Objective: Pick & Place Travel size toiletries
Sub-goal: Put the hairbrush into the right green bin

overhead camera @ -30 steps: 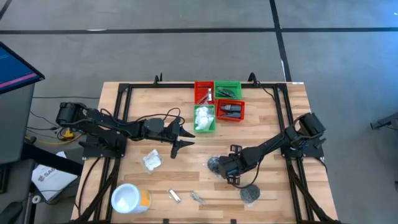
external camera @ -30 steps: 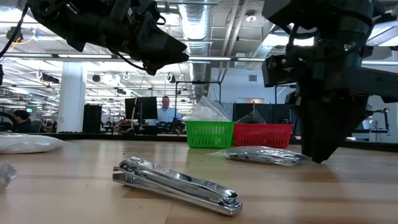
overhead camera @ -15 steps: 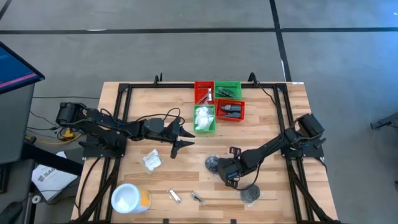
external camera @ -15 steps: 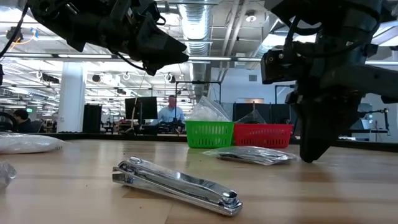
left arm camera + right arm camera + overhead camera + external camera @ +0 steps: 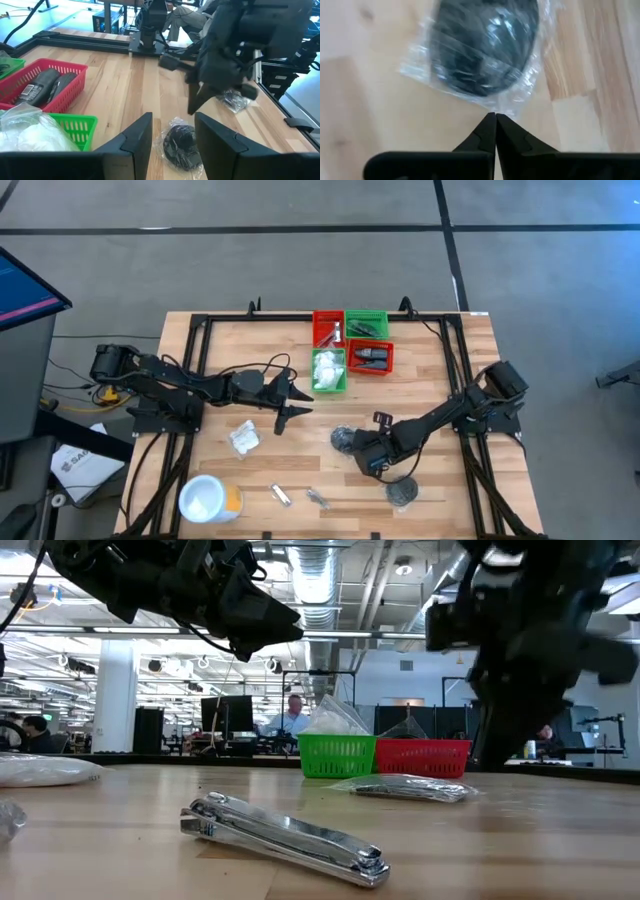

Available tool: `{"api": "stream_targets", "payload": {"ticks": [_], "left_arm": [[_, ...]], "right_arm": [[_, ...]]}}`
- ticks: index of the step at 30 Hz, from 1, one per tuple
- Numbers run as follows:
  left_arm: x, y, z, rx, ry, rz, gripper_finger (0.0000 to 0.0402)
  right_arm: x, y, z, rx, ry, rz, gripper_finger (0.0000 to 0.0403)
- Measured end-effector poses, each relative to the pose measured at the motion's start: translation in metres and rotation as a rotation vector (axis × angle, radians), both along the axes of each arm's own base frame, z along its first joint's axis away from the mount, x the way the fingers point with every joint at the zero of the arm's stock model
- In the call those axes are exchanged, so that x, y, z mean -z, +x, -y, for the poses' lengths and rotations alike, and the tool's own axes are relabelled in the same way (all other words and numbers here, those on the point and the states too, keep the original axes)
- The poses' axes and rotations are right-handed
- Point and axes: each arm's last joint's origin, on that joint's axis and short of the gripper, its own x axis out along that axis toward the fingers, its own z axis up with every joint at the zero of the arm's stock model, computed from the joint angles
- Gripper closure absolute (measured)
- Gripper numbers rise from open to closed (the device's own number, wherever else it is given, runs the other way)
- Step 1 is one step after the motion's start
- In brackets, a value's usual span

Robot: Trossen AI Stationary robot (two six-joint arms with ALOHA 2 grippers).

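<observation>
While the left gripper [image 5: 292, 398] hangs parted and empty left of centre in the high view, a white tub [image 5: 205, 498] stands at lower left, a white packet [image 5: 243, 438] lies just above it, and a metal nail clipper and a small clear-bagged item rest along the bottom edge. At upper centre, red and green bins [image 5: 370, 359] hold more toiletries. Right of centre, the right gripper [image 5: 495, 120] has its fingers pressed together at the clear wrap's edge of a black disc [image 5: 482, 47]; whether they pinch the wrap cannot be told. A second wrapped disc [image 5: 403, 493] lies at lower right.
</observation>
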Motion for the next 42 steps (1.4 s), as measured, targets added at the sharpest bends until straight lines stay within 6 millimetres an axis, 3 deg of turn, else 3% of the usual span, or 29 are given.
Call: {"api": "stream_targets", "payload": {"ticks": [8, 17, 27, 34, 42], "left_arm": [[0.006, 0.002, 0.007, 0.014, -0.04, -0.03, 0.0264], [0.052, 0.013, 0.029, 0.08, -0.04, -0.184, 0.0264], [0.083, 0.034, 0.05, 0.125, -0.048, -0.213, 0.0264], [0.096, 0.054, 0.053, 0.091, -0.033, -0.232, 0.0264], [0.11, 0.059, 0.055, -0.002, 0.02, -0.264, 0.0264]], "right_arm": [[-0.01, -0.003, -0.009, -0.04, 0.014, 0.026, 0.0402], [-0.009, -0.002, -0.009, -0.042, 0.013, 0.025, 0.0384], [-0.009, -0.002, -0.004, -0.038, 0.002, 0.006, 0.0323], [-0.009, -0.003, -0.004, -0.037, -0.003, -0.003, 0.0275], [-0.008, -0.005, -0.003, -0.037, -0.012, -0.021, 0.0219]]}}
